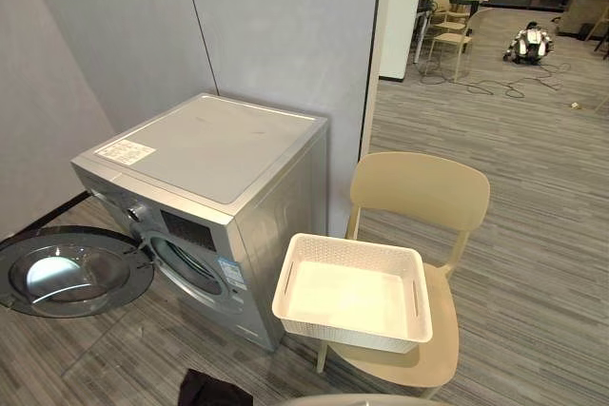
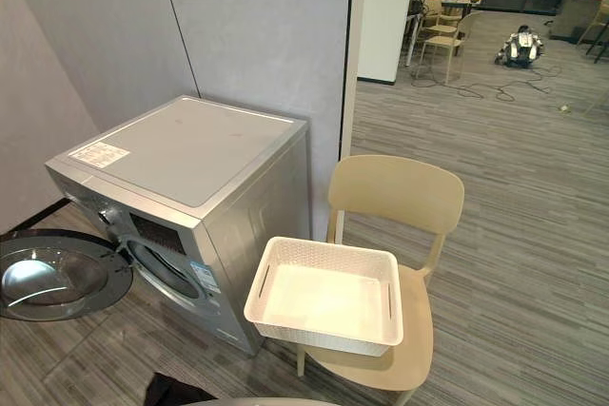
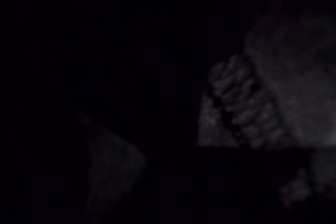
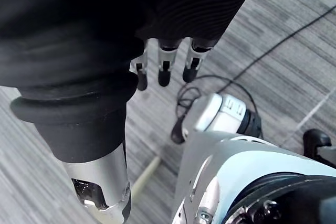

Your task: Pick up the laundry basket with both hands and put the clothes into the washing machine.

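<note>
Left eye view: white laundry basket [image 1: 352, 292] sits on beige chair [image 1: 419, 192], overhanging the seat's front-left edge, just beside washing machine [image 1: 205, 154], whose door [image 1: 71, 273] is swung open. R hand [image 4: 164, 69]: fingers straight, close together, holding nothing, above floor [image 4: 294, 3]. L hand [image 3: 236, 111]: too dark, can't tell.

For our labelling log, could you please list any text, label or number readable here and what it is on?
White sticker on the washing machine top: print too small to read.
Front sticker on the same machine: too small to read.
Laundry basket and chair: no text visible.
</note>
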